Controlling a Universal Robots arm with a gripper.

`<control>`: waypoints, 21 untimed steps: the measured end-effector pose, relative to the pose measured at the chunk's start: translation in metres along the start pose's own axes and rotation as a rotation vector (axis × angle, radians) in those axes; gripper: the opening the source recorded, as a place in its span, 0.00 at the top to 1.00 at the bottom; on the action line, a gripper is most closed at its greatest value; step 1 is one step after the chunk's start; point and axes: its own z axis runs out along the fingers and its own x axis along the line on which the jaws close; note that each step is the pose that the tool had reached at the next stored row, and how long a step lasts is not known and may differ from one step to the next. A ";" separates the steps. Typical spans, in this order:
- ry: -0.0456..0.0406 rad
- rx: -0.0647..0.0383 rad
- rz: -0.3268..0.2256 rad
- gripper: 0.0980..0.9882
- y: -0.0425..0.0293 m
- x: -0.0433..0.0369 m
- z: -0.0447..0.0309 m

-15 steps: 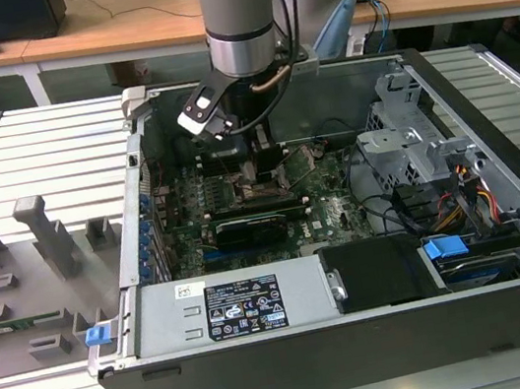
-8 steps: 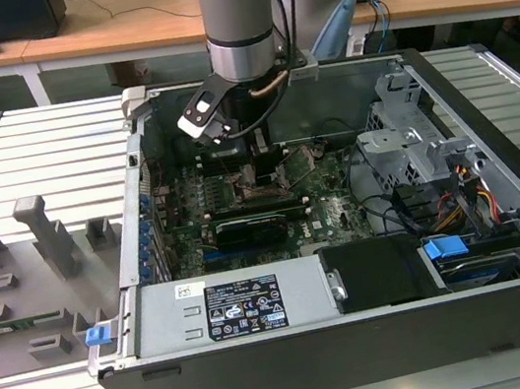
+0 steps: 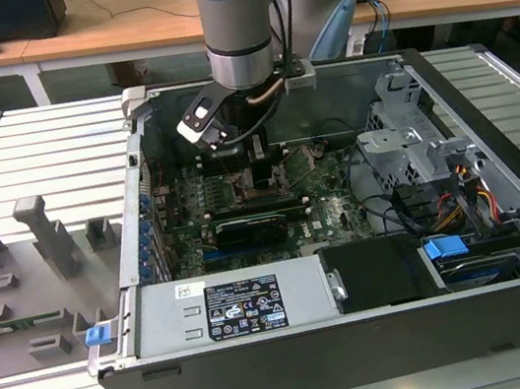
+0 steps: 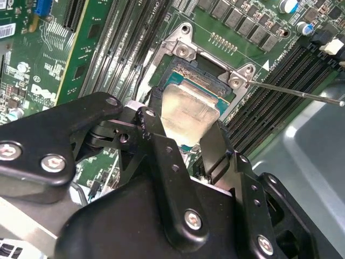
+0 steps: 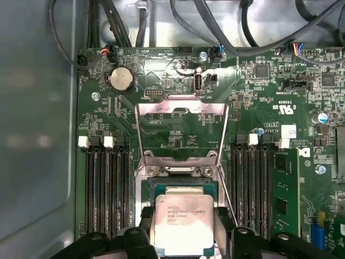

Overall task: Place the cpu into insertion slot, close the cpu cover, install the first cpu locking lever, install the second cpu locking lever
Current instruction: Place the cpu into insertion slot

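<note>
My gripper (image 4: 186, 123) is shut on the cpu (image 4: 190, 110), with a black finger against each of two opposite edges. The cpu's pale silver top (image 5: 183, 224) sits directly over the insertion slot (image 5: 180, 171), whose silver rim and dark contacts (image 4: 197, 73) show just beyond it. I cannot tell whether the chip rests in the slot or hovers just above it. The cpu cover (image 5: 180, 111) stands swung open behind the slot. A thin locking lever (image 4: 296, 93) sticks out free beside the slot. In the exterior view the gripper (image 3: 259, 160) is low inside the computer case.
Long black memory slots (image 5: 105, 183) flank the socket on both sides. Cables (image 5: 215, 38) run along the case wall beyond the board. A drive cage (image 3: 411, 144) and a power supply (image 3: 249, 306) crowd the case. A grey fixture tray (image 3: 33, 272) lies at the exterior view's left.
</note>
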 end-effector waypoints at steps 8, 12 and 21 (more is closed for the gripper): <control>0.0000 0.000 -0.001 0.52 -0.0009 0.0000 0.0077; -0.0019 0.000 -0.001 0.52 -0.0011 0.0006 0.0108; -0.0018 0.000 -0.007 0.52 -0.0014 0.0011 0.0156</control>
